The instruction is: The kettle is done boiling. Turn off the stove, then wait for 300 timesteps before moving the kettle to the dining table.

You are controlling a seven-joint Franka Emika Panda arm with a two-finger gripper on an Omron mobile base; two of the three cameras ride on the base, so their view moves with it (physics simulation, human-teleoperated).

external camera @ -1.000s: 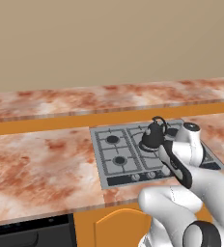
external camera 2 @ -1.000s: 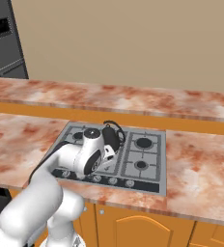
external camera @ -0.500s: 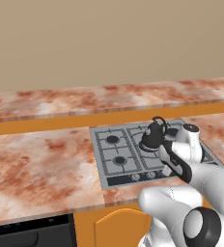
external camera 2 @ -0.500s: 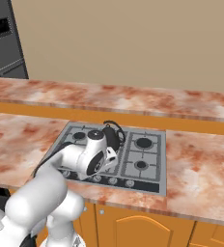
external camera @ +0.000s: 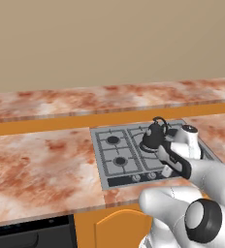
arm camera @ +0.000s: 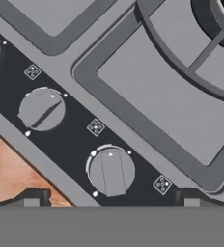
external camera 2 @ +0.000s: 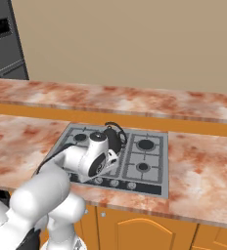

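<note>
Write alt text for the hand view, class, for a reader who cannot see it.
Close above the stove, the open end effector hovers over the dark knob strip, with one round grey knob straight ahead between its tips. A second knob sits further along the strip, with grey grates beyond and marbled worktop at the near edge.

**Colours at the cooktop**

Black kettle (external camera: pixel 153 136) on the grey stove (external camera: pixel 115 154), centre right of frame. Grey knobs (arm camera: pixel 111 171) sit on a black strip. Reddish-pink marbled worktop (external camera: pixel 37 164) at left, above orange cabinet doors (external camera 2: pixel 135 232) at the bottom.
</note>
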